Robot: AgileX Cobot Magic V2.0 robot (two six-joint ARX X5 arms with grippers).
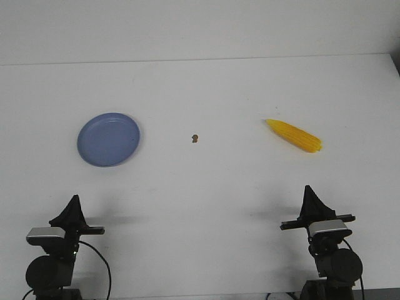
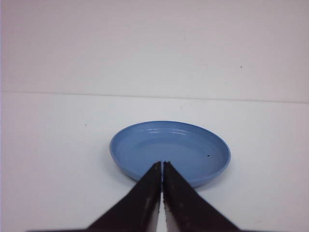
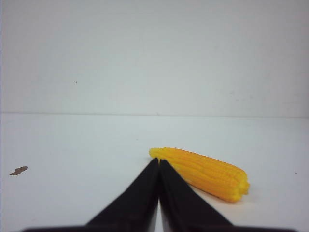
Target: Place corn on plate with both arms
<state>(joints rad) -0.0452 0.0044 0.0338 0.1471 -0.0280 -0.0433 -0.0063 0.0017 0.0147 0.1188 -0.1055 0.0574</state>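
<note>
The yellow corn [image 1: 294, 135] lies on the white table at the right, pointed end toward the left; it also shows in the right wrist view [image 3: 203, 171]. The blue plate [image 1: 109, 139] sits empty at the left and also shows in the left wrist view [image 2: 170, 151]. My left gripper [image 1: 74, 204] is shut and empty near the front edge, well short of the plate; it also shows in its own view [image 2: 161, 165]. My right gripper [image 1: 309, 194] is shut and empty, well short of the corn; it also shows in its own view [image 3: 159, 163].
A tiny brown speck [image 1: 195, 138] lies on the table between plate and corn; it also shows in the right wrist view [image 3: 18, 170]. The table's far edge meets a plain white wall.
</note>
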